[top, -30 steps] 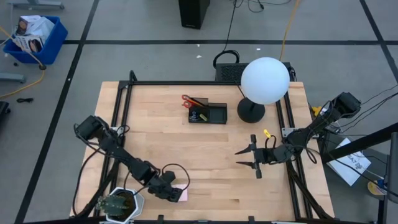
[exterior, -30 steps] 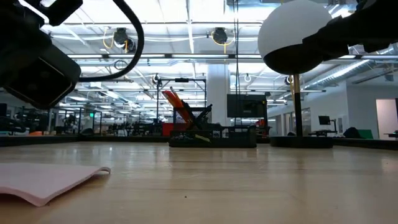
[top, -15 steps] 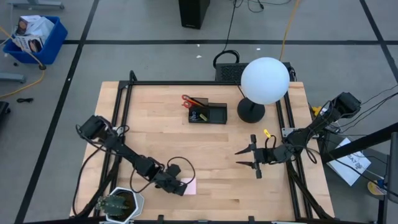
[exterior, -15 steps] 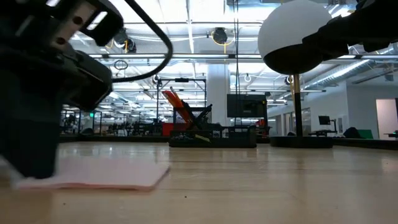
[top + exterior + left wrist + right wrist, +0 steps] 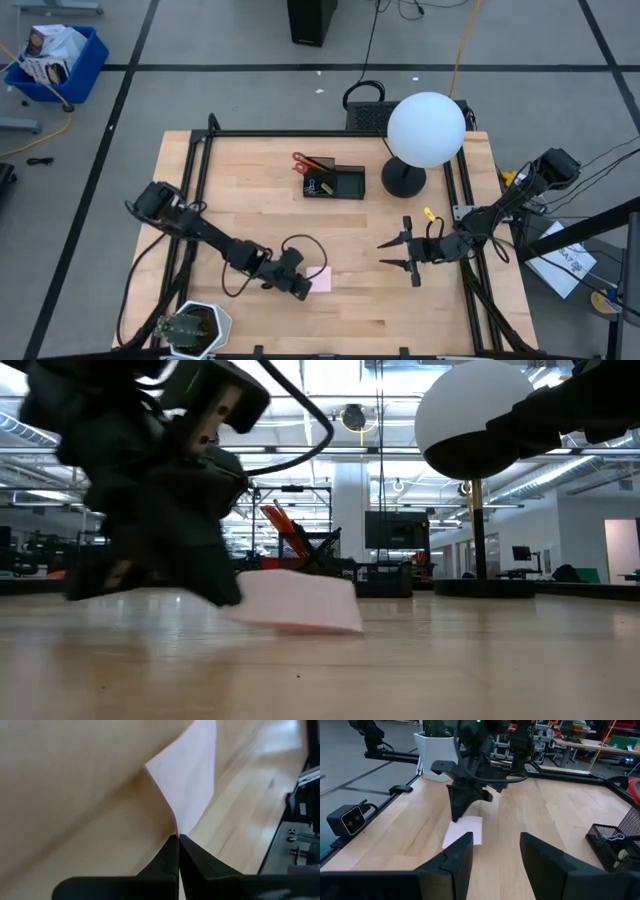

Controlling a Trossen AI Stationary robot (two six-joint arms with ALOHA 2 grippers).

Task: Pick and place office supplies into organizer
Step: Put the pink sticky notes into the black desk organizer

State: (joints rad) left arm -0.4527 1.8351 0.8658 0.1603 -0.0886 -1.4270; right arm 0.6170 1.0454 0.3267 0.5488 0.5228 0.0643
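Currently the left gripper [image 5: 307,288] sits low over the near part of the table [image 5: 260,215], its fingers [image 5: 172,857] clenched on one edge of the pink pad [image 5: 320,279]. In the left wrist view the two tips meet with the pad's edge pinched between them, and the pad extends forward past the tips. In the low view the pad [image 5: 298,600] sticks out beyond the fingers with its far edge touching or just above the wood; which, cannot be told. The right gripper [image 5: 397,254] hovers well apart from the pad, fingers [image 5: 454,861] spread and holding nothing. The organizer [image 5: 335,183] stands far beyond the left fingers, red scissors [image 5: 306,161] upright in its back section.
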